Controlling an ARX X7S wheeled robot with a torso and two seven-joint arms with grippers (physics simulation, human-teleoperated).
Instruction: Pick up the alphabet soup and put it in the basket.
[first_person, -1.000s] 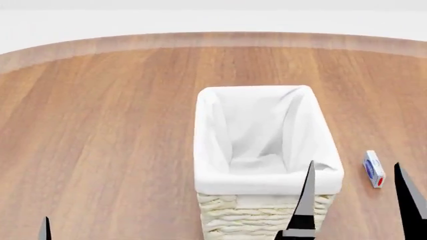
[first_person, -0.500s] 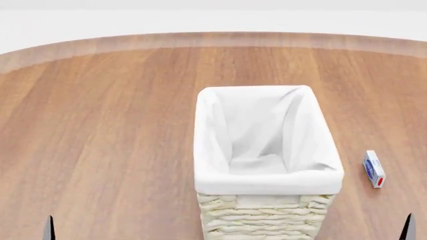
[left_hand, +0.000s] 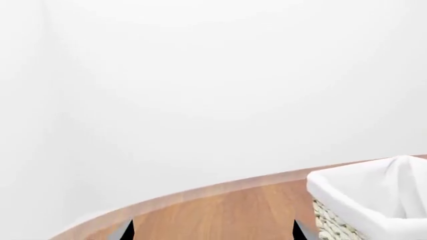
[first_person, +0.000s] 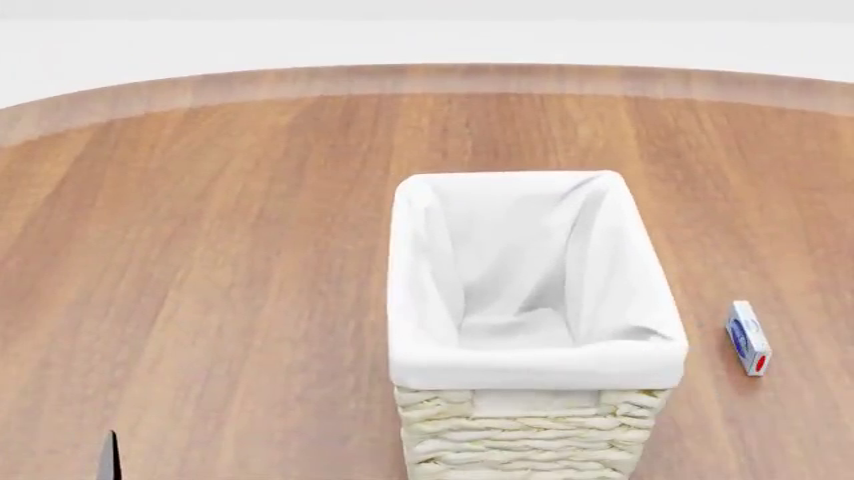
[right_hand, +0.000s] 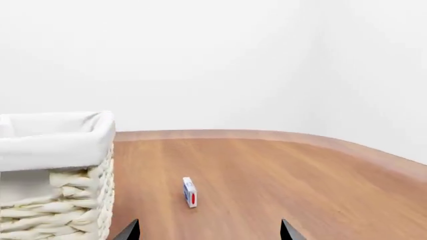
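The cream wicker basket (first_person: 527, 435) with a white cloth liner stands at the middle front of the wooden table; its inside looks empty. It also shows in the left wrist view (left_hand: 347, 222) and the right wrist view (right_hand: 60, 210). The alphabet soup is out of view in every frame. My left gripper (left_hand: 213, 231) is open and empty, over bare wood left of the basket; one fingertip (first_person: 112, 455) shows at the head view's lower left. My right gripper (right_hand: 209, 231) is open and empty, right of the basket, and is not in the head view.
A small white and blue box with a red spot (first_person: 747, 338) lies on the table right of the basket; it also shows in the right wrist view (right_hand: 190, 192). The table's curved far edge (first_person: 427, 78) runs across the back, with white wall beyond.
The right gripper's fingers, tall beside the basket a second ago, have dropped out of the head view. The left fingertip has edged slightly right. The basket and box have not moved.
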